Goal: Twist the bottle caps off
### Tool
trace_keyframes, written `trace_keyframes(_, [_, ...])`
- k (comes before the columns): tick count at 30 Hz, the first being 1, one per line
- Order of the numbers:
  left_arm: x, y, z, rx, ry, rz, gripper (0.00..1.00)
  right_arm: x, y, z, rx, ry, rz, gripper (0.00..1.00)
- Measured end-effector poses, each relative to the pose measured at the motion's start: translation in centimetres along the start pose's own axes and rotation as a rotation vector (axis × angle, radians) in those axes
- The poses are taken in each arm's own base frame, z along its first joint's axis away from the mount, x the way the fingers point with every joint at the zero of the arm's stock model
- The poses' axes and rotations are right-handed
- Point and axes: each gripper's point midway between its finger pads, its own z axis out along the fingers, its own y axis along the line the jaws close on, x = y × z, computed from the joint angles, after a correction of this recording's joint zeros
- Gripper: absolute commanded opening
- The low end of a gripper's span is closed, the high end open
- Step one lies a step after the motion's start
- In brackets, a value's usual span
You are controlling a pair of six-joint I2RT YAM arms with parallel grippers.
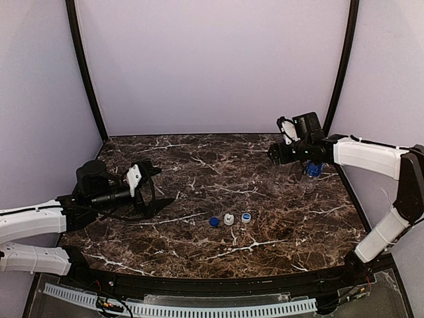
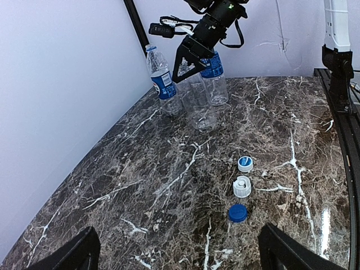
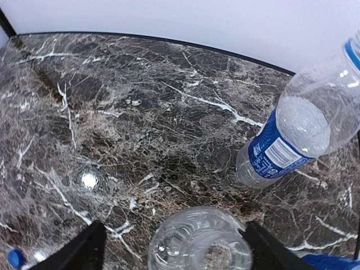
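The table (image 1: 199, 165) is patterned like dark brown marble, crossed by white veins. Near its middle a dark blue cap (image 1: 214, 222), a white cap (image 1: 229, 219) and a pale blue-and-white cap (image 1: 246, 216) are seen. The unlabelled bottle (image 2: 201, 109) is clear; blue labels are carried by the two other bottles (image 2: 163, 84). The walls (image 1: 212, 66) are coloured pale lilac.

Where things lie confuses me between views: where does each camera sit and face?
Top external: high above the near edge of the table, facing down over it; left arm and right arm show.
Left wrist: on the left arm, facing across the table at the caps, bottles and right tool; own fingers at the bottom corners.
Right wrist: on the right arm, facing down at an open bottle; own fingers at the bottom edge.
Shared: the dark blue cap shows in all three.
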Motion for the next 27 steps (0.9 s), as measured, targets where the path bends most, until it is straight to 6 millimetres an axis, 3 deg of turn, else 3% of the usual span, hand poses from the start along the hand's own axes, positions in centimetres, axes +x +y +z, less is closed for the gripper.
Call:
trace_keyframes(4, [0.0, 0.0, 0.0, -0.002, 0.0, -0.002, 0.99, -1.1, 0.1, -0.7, -0.002, 0.004, -0.023, 0.99])
trace_keyframes(8, [0.2, 0.4, 0.0, -0.024, 0.009, -0.008, 0.99, -4.0, -0.3, -2.6, 0.013, -0.04, -0.046, 0.98])
trace_keyframes(11, [0.3, 0.9, -0.1, -0.052, 0.018, -0.008, 0.99, -6.6, -1.1, -4.3, 0.026, -0.104, -0.056, 0.85])
trace_keyframes(14, [0.0, 1.2, -0.3, -0.071, 0.011, -0.004, 0.99, -8.0, -1.4, -5.7, 0.01, -0.145, -0.045, 0.77])
trace_keyframes(27, [0.2, 1.2, -0.6, -0.081, 0.013, -0.003, 0.99, -7.2, 2.2, -5.6, -0.224, -0.105, 0.042, 0.68])
